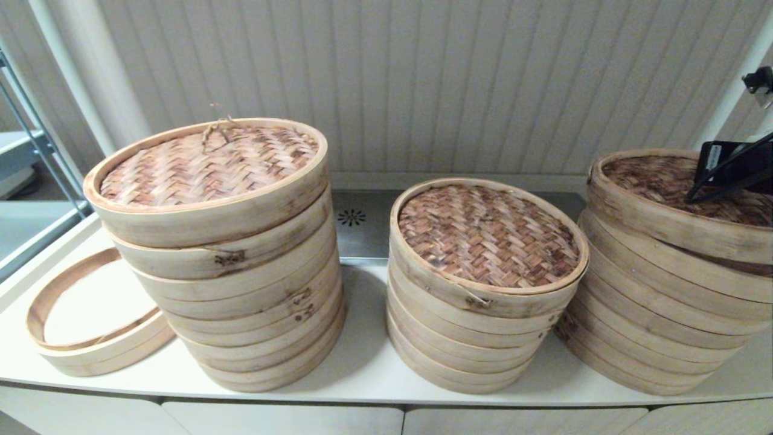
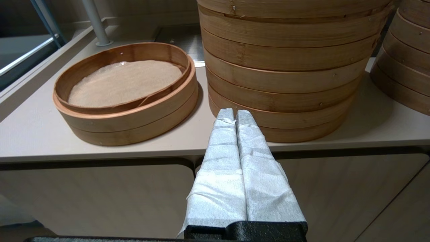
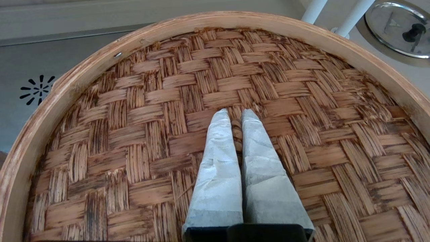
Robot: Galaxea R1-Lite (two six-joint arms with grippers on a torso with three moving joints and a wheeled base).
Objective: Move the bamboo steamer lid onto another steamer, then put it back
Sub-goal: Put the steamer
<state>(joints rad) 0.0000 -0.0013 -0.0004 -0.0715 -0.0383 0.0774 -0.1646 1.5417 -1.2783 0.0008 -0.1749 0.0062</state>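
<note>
The right pincer (image 3: pixel 235 116) is closed on the small loop of the lid (image 3: pixel 215 134) topping the right stack; the lid is judged not yet lifted, so both transfers remain.

Commercial kitchen: stacked bamboo steamers (image 1: pixel 223 254)

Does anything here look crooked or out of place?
Yes. The lid on the right stack sits tilted, not flat on the tiers beneath, with the right hand shut on its small centre loop. On the left, a lone steamer ring holds a loose inner hoop sitting slanted.
</note>
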